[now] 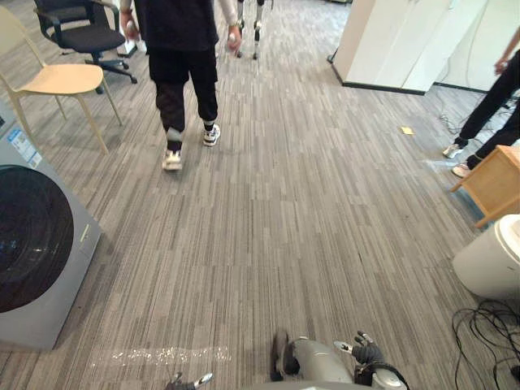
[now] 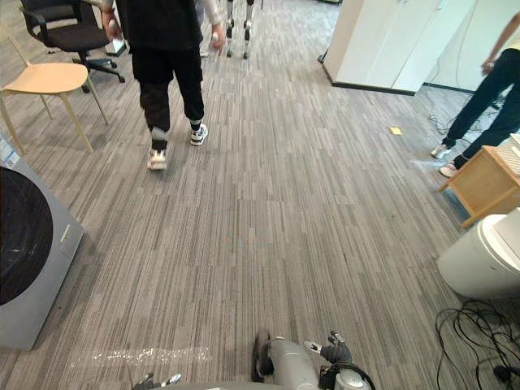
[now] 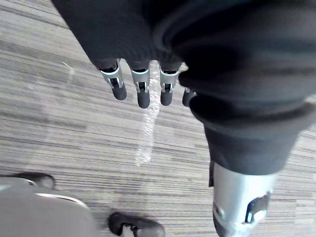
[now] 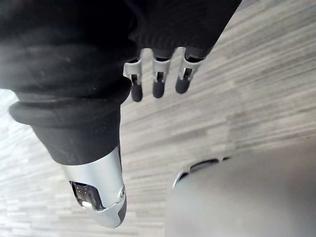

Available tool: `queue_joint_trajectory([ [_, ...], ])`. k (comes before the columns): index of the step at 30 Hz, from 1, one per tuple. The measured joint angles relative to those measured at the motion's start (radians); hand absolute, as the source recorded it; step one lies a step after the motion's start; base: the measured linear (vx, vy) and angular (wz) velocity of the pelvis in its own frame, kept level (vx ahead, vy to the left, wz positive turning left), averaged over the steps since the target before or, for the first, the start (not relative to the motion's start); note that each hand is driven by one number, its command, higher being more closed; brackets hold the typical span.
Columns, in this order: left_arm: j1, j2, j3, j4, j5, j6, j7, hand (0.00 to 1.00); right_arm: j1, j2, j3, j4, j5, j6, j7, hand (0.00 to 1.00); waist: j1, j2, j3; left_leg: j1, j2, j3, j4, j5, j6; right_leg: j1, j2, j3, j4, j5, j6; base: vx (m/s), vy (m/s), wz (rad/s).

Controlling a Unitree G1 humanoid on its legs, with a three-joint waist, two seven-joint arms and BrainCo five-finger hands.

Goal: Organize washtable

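Observation:
My left hand (image 3: 143, 94) hangs at my side over the grey striped carpet (image 1: 309, 211), fingers straight and holding nothing; its fingertips also show at the bottom edge of the left eye view (image 1: 188, 381). My right hand (image 4: 158, 84) hangs the same way, fingers straight and empty, and is seen low in the left eye view (image 1: 367, 353). A grey front-loading washing machine (image 1: 32, 244) with a dark round door stands at the left edge.
A person (image 1: 183, 49) walks away ahead on the left. A beige chair (image 1: 61, 81) and a black office chair (image 1: 81, 32) stand far left. At the right are another person (image 1: 496, 106), a wooden box (image 1: 496, 183), a white bin (image 1: 496, 260) and a white cabinet (image 1: 398, 41).

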Motion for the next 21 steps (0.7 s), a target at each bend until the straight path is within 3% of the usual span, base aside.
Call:
queue_joint_trajectory([
  [1,-0.009,-0.005,0.001,0.0,0.0,0.0,0.0,0.0,0.0,0.001,0.001,-0.003,0.003,0.0,0.0,0.0,-0.006,0.003,0.0,0.017,0.001,-0.018,0.015,-0.005,-0.01,-0.002,0.018,-0.007,-0.012,0.049,-0.039,0.75,0.093,0.49],
  [2,-0.016,-0.028,0.024,0.0,0.001,-0.001,-0.001,0.0,0.0,-0.001,0.001,-0.02,0.011,0.0,0.001,0.0,-0.017,0.041,-0.004,0.035,0.033,-0.057,0.066,-0.015,-0.028,0.011,0.034,-0.005,0.009,0.174,-0.07,0.94,0.159,0.42],
  [3,-0.038,-0.058,0.077,-0.004,0.005,-0.002,-0.006,0.0,-0.005,-0.007,0.0,-0.022,0.01,0.004,0.0,0.0,-0.015,0.065,-0.006,0.004,0.045,-0.072,0.18,0.039,-0.083,0.039,0.032,-0.017,0.036,0.138,-0.05,0.93,0.16,0.34],
  [4,-0.044,-0.075,0.088,-0.016,0.007,0.0,-0.007,0.0,-0.004,-0.007,0.008,-0.019,0.006,0.008,-0.001,0.0,-0.011,0.047,-0.005,-0.034,0.015,-0.075,0.254,0.128,-0.073,0.046,0.01,0.001,0.065,0.114,-0.039,0.88,0.105,0.14],
  [5,-0.053,-0.101,0.117,-0.052,0.019,0.0,-0.013,0.0,0.002,-0.013,0.018,-0.024,0.005,0.007,0.004,0.0,-0.023,-0.004,0.021,-0.114,-0.051,-0.04,0.426,0.449,-0.026,0.075,-0.055,-0.001,0.156,0.051,-0.06,0.53,-0.041,-0.1],
  [6,-0.049,-0.097,0.131,-0.056,0.019,-0.007,-0.014,0.0,0.002,-0.012,0.015,-0.031,0.011,0.008,0.005,0.0,-0.021,0.008,0.032,-0.155,-0.048,0.004,0.501,0.613,-0.023,0.088,-0.048,-0.02,0.179,0.032,-0.058,0.62,-0.12,-0.49],
  [7,-0.023,-0.094,0.149,-0.066,0.015,-0.01,-0.013,0.0,0.018,-0.018,0.027,-0.056,0.011,0.011,-0.003,0.0,-0.012,0.076,0.024,-0.24,0.05,0.067,0.717,0.673,-0.034,0.225,0.039,-0.01,-0.027,0.078,-0.044,0.55,-0.09,-0.57],
  [8,-0.036,-0.079,0.151,-0.085,0.009,-0.006,-0.008,0.0,0.012,-0.042,0.041,-0.058,0.016,0.013,0.0,0.0,-0.002,0.119,0.039,-0.33,0.172,0.112,0.918,0.519,0.01,0.309,0.067,-0.003,-0.058,0.036,-0.054,0.56,-0.017,-0.48],
  [9,-0.038,-0.07,0.15,-0.097,0.006,-0.01,-0.006,0.0,0.005,-0.038,0.048,-0.045,0.015,0.018,-0.001,0.0,0.012,0.106,0.047,-0.373,0.202,0.133,0.972,0.467,0.013,0.348,0.064,0.019,-0.06,0.019,-0.049,0.69,0.103,-0.33],
  [10,-0.029,-0.057,0.147,-0.119,-0.002,-0.012,0.0,0.0,0.005,-0.012,0.057,-0.016,0.005,0.028,-0.008,0.0,0.044,0.04,0.06,-0.463,0.226,0.138,1.005,0.364,-0.003,0.438,0.016,0.069,-0.091,-0.012,-0.023,0.58,0.12,-0.32],
  [11,-0.018,-0.057,0.144,-0.123,-0.004,-0.01,0.001,0.0,0.009,-0.001,0.059,-0.009,-0.002,0.033,-0.007,0.0,0.048,0.026,0.061,-0.519,0.226,0.129,1.002,0.319,-0.025,0.471,-0.009,0.086,-0.118,-0.02,-0.01,0.56,0.113,-0.37],
  [12,0.01,-0.058,0.144,-0.131,-0.013,-0.012,0.0,0.0,0.007,0.007,0.073,-0.003,-0.002,0.036,-0.009,0.0,0.05,-0.008,0.052,-0.599,0.231,0.106,0.946,0.274,-0.065,0.54,-0.041,0.115,-0.159,-0.038,0.018,0.45,0.146,-0.23],
  [13,0.022,-0.056,0.135,-0.132,-0.014,-0.012,0.001,0.0,0.009,0.007,0.074,0.0,-0.003,0.036,-0.008,0.0,0.052,-0.014,0.057,-0.626,0.233,0.098,0.89,0.25,-0.075,0.572,-0.054,0.127,-0.174,-0.044,0.027,0.57,0.25,-0.42],
  [14,0.037,-0.057,0.12,-0.127,-0.014,-0.011,0.002,0.0,0.0,0.005,0.073,0.006,-0.002,0.035,-0.009,0.0,0.057,-0.006,0.057,-0.66,0.23,0.097,0.726,0.217,-0.102,0.611,-0.081,0.152,-0.193,-0.062,0.052,0.71,0.368,-0.57],
  [15,0.042,-0.065,0.117,-0.112,-0.015,-0.01,0.004,0.0,0.0,0.001,0.073,0.005,-0.003,0.034,-0.009,0.0,0.073,0.006,0.056,-0.683,0.227,0.096,0.531,0.217,-0.104,0.655,-0.109,0.179,-0.206,-0.09,0.087,0.59,0.36,-0.58],
  [16,0.042,-0.067,0.115,-0.11,-0.015,-0.01,0.003,0.0,0.002,-0.001,0.074,0.005,-0.002,0.035,-0.009,0.0,0.075,0.01,0.056,-0.689,0.222,0.09,0.433,0.224,-0.108,0.671,-0.124,0.191,-0.207,-0.108,0.104,0.61,0.411,-0.45],
  [17,0.043,-0.063,0.112,-0.106,-0.015,-0.01,0.002,0.0,0.005,0.0,0.074,0.006,-0.002,0.035,-0.01,0.0,0.076,0.011,0.056,-0.698,0.204,0.065,0.273,0.295,-0.115,0.709,-0.152,0.204,-0.206,-0.148,0.131,0.62,0.466,-0.26],
  [18,0.053,-0.041,0.108,-0.102,-0.015,-0.01,0.001,0.0,0.012,0.013,0.079,0.01,-0.002,0.036,-0.012,0.0,0.077,-0.018,0.038,-0.676,0.157,0.085,0.277,0.331,-0.069,0.729,-0.196,0.227,-0.196,-0.173,0.138,0.62,0.469,-0.06],
  [19,0.053,-0.031,0.107,-0.097,-0.015,-0.011,0.003,0.0,0.018,0.027,0.083,0.011,-0.002,0.035,-0.015,0.0,0.071,-0.028,0.023,-0.674,0.137,0.096,0.271,0.307,-0.074,0.72,-0.216,0.237,-0.184,-0.168,0.13,0.65,0.458,0.04],
  [20,0.045,-0.03,0.106,-0.098,-0.014,-0.018,0.004,0.0,0.02,0.035,0.081,0.007,-0.006,0.031,-0.015,0.0,0.071,-0.042,0.007,-0.681,0.129,0.107,0.304,0.267,-0.041,0.701,-0.229,0.283,-0.149,-0.134,0.093,0.65,0.461,-0.01],
  [21,0.038,-0.028,0.107,-0.098,-0.014,-0.018,0.004,0.0,0.021,0.043,0.079,0.006,-0.007,0.03,-0.017,0.0,0.079,-0.043,0.006,-0.672,0.124,0.129,0.356,0.223,-0.006,0.702,-0.245,0.323,-0.11,-0.105,0.112,0.63,0.466,-0.12],
])
